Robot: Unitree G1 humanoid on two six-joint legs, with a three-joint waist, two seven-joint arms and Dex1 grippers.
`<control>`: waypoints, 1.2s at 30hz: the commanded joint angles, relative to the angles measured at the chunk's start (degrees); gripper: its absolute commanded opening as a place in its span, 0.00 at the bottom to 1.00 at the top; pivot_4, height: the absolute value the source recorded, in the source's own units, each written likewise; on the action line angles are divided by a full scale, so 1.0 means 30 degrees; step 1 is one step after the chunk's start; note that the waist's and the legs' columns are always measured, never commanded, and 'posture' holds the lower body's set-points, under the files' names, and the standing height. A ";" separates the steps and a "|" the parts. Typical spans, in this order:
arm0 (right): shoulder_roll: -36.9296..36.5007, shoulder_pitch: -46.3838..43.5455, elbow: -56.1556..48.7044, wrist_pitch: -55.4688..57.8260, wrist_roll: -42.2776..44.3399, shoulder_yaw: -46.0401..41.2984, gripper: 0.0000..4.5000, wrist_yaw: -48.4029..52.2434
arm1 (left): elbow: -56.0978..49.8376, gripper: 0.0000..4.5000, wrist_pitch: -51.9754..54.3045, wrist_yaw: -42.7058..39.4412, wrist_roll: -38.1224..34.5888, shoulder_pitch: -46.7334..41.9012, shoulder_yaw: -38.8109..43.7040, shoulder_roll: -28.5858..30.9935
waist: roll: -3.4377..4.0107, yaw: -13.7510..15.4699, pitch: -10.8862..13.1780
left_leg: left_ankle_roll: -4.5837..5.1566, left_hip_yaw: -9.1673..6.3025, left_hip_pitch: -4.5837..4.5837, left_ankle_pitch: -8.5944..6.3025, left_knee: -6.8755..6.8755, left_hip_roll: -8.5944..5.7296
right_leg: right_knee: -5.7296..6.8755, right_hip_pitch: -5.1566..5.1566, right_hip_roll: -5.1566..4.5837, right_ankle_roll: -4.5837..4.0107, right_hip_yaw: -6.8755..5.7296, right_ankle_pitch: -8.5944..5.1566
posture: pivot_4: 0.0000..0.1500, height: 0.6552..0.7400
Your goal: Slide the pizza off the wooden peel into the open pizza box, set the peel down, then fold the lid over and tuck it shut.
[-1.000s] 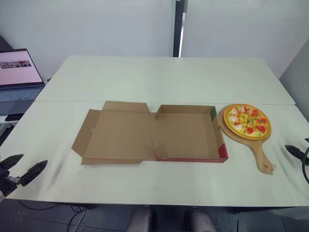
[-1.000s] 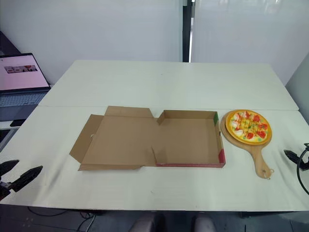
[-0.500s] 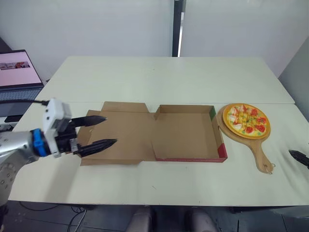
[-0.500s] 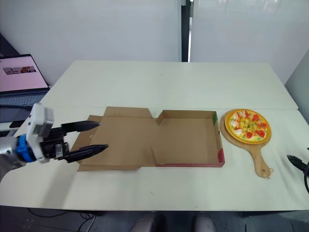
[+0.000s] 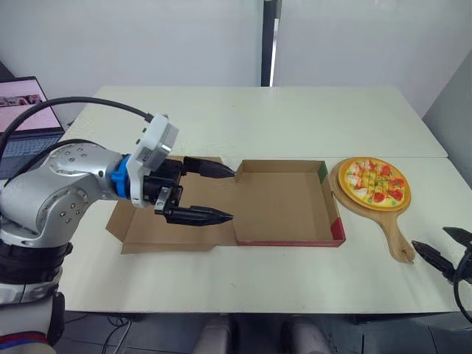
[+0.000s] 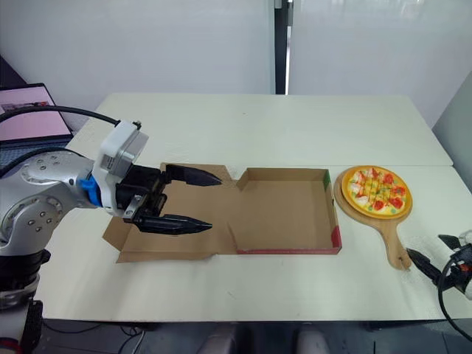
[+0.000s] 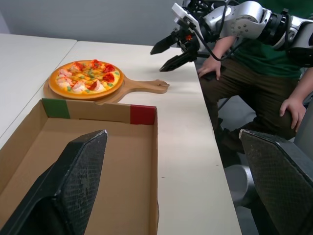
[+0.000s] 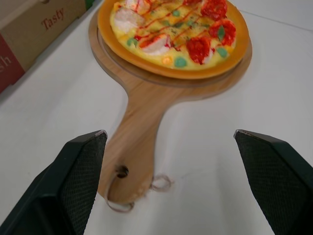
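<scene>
Movement is nearly all on the left side: the left gripper [image 5: 233,196] was hanging down by the table's [image 5: 243,118] near-left corner a second ago. Now it's over the flat lid [image 5: 199,236] of the box [image 5: 280,210], jaws spread wide, tips pointing toward the tray half. The right gripper [image 5: 429,237] has crept in too and sits just off the end of the peel's [image 5: 394,236] handle by the near-right corner, jaws also spread, holding nothing. The pizza [image 5: 372,183] hasn't budged; it's on the peel near the table's right edge, right beside the box's right wall. So nothing on the task is actually done yet, this is just both arms getting into place. My guess is the right takes the handle next and the left steadies the box so it doesn't skate when the pizza slides in.
</scene>
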 commanded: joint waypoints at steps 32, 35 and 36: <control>0.0096 -0.8340 0.2552 0.9709 -0.2537 0.7200 0.72 -0.5979 | -0.0439 1.00 0.0082 -0.0491 0.1850 -0.2583 -0.2037 -0.2039 | -0.0090 -0.0013 -0.0041 | -0.0036 -0.0023 -0.0001 0.0030 0.0041 0.0002 | 0.0020 0.0012 0.0039 0.0011 0.0010 0.0007 | 1.00 0.86; 0.0518 -0.8131 0.2660 0.9325 -0.2674 0.6996 0.49 -0.6339 | -0.0518 1.00 0.0098 -0.0450 0.1855 -0.2522 -0.2005 -0.2057 | -0.0145 0.0000 -0.0074 | -0.0036 -0.0032 0.0000 0.0030 0.0051 0.0002 | 0.0019 0.0021 0.0041 0.0015 0.0008 0.0010 | 1.00 0.86; 0.0684 -0.8113 0.2662 0.9276 -0.2686 0.6884 0.42 -0.6501 | -0.0522 1.00 0.0101 -0.0446 0.1860 -0.2516 -0.1994 -0.2054 | -0.0168 0.0001 -0.0088 | -0.0033 -0.0038 0.0002 0.0029 0.0056 0.0000 | 0.0017 0.0029 0.0041 0.0020 0.0007 0.0012 | 1.00 0.86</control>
